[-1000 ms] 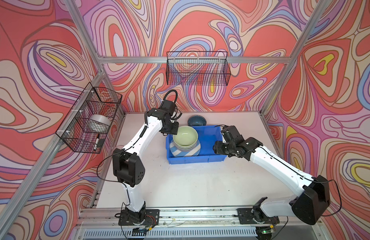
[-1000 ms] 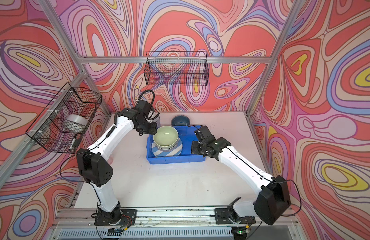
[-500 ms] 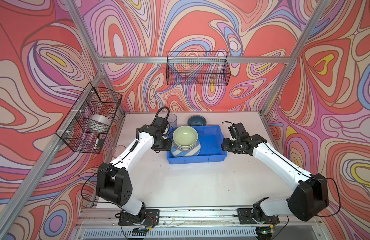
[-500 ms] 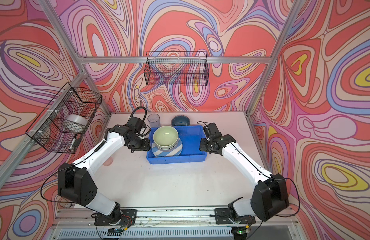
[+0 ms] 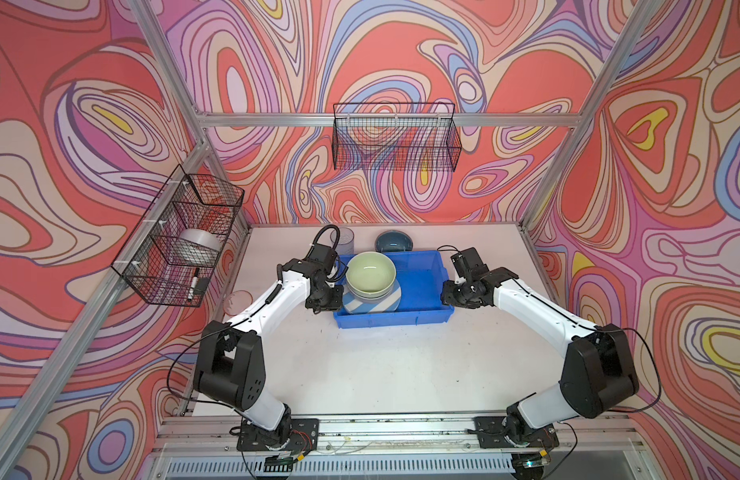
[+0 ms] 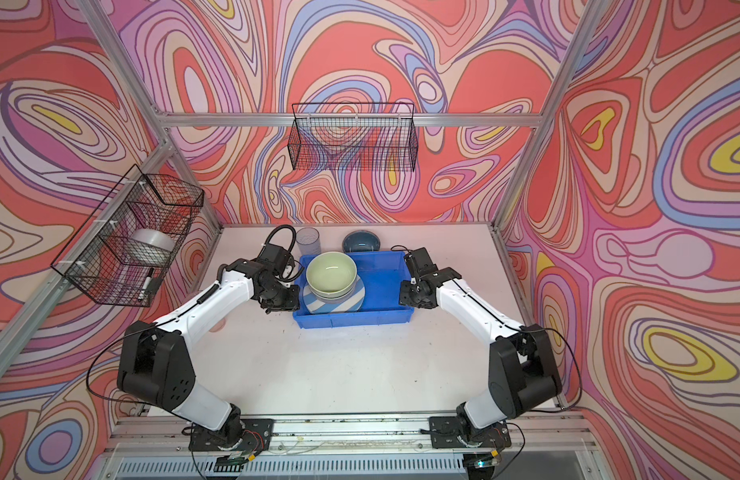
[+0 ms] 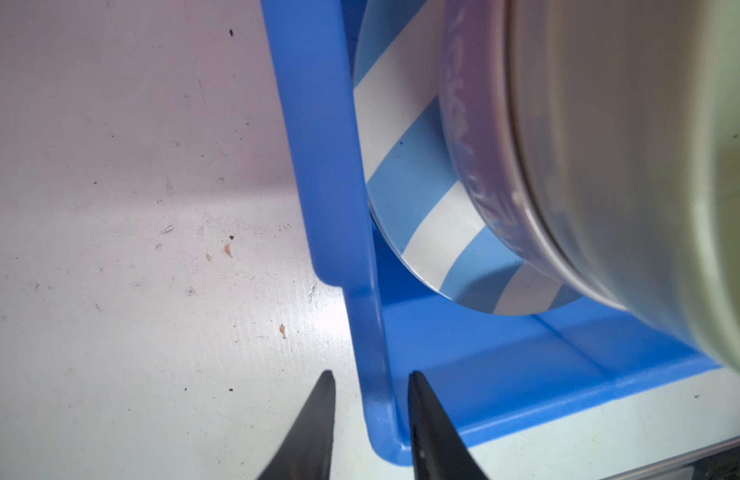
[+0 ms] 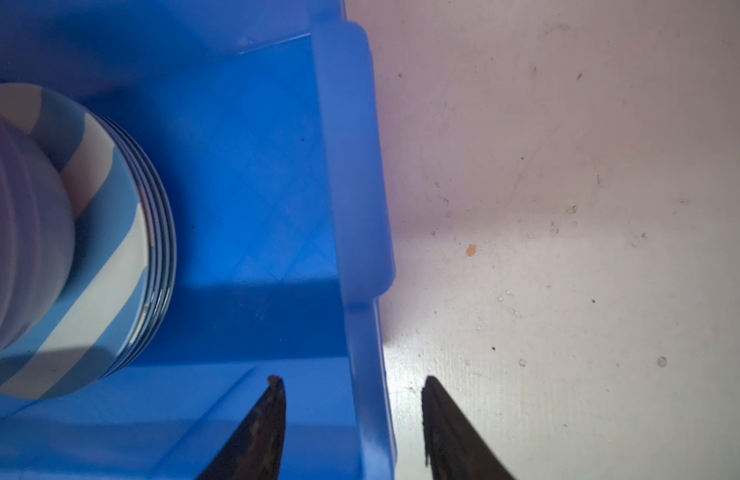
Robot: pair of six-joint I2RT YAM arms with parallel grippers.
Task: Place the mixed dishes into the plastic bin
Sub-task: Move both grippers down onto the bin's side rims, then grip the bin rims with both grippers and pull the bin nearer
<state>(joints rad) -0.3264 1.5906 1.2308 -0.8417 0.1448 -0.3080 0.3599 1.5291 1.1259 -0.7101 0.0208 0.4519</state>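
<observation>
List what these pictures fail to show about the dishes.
- Plates under the striped plate: right wrist view, only rims show.
- Lavender bowl: left wrist view, blurred; the pale green bowl fills it.
- Dark blue bowl: in both top views, the wall of the plastic bin hides its near side.
- Pink tumbler: in a top view, faint and too small.

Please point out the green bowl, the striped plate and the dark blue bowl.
green bowl [image 5: 370, 272]: a top view, inner floor.
striped plate [image 7: 405, 174]: left wrist view, blue stripe.
dark blue bowl [image 5: 395, 242]: a top view, its middle.
</observation>
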